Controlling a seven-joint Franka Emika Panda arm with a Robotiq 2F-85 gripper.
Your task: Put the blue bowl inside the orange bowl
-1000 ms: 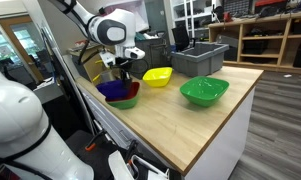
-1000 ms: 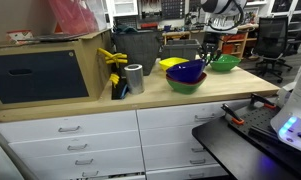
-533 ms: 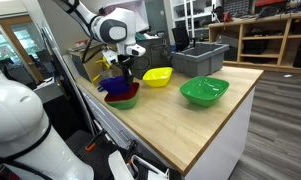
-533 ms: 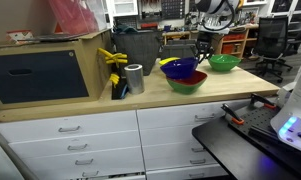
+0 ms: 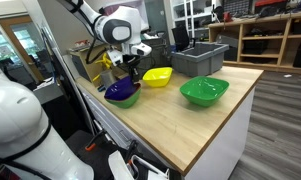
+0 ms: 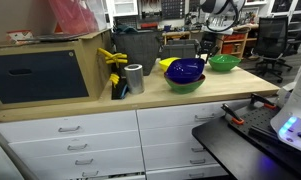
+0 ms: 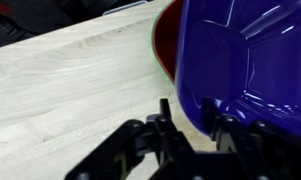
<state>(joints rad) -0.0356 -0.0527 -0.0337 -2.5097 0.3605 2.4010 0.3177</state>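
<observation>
The blue bowl [image 5: 120, 89] [image 6: 186, 70] sits inside the orange bowl, whose red inside shows beside it in the wrist view [image 7: 167, 45]. In both exterior views the blue bowl hides much of the orange bowl, and a green outside and a red rim [image 5: 128, 101] [image 6: 184, 86] show below it. My gripper [image 7: 195, 122] is opening to let go of the blue bowl [image 7: 245, 60], with one finger on each side of its near rim. In both exterior views the gripper [image 5: 127, 72] [image 6: 202, 52] hangs at the edge of the stack.
A yellow bowl [image 5: 157, 76] and a larger green bowl [image 5: 204, 91] stand on the wooden countertop [image 5: 190, 125]. A grey bin [image 5: 198, 57] is behind them. A metal can [image 6: 135, 78] and yellow clamps [image 6: 113, 62] stand beside a box [image 6: 45, 70].
The blue bowl was lifted and tilted above the orange bowl half a second ago. It has now come back down into the orange bowl, with the gripper now opening at its rim.
</observation>
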